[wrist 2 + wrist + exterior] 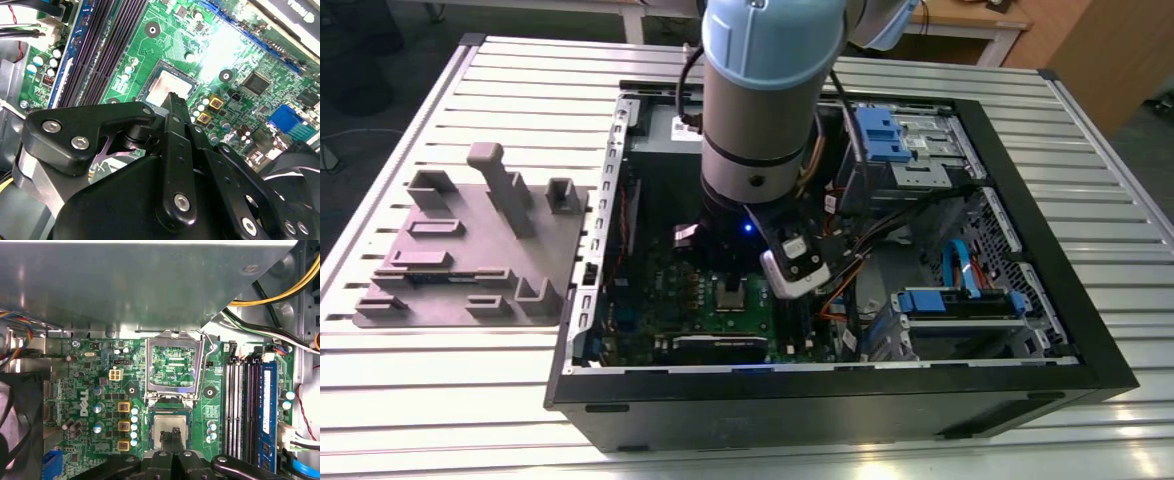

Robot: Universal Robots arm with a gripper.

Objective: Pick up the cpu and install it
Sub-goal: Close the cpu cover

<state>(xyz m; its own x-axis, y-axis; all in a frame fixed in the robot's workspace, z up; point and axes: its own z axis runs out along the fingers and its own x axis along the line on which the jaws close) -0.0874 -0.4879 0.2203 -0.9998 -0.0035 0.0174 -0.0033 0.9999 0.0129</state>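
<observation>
- Black gripper (170, 434) linkage right up against the lens in both wrist views; fingers pressed together, nothing pinched between them.
- Tips parked right over the cpu (161, 422) – touching or just hovering, can't tell.
- Cpu lying flat in its socket on the green motherboard (90, 390), hinged metal frame (174, 360) flipped open just beside it.
- Seen from the exterior view: cpu in the front-left part of the open case (841, 395), blue drive cage (958, 300) at about 3 o'clock from it, grey fixture plate (467, 250) well apart at 9 o'clock, outside the case.
- Handling guess: light, stiff little slab, slick metal top, so probably slippery under the pads.
- Likely fragile on the underside – better taken by two opposite edges of the darker rim, kept level, no twisting or dragging.
</observation>
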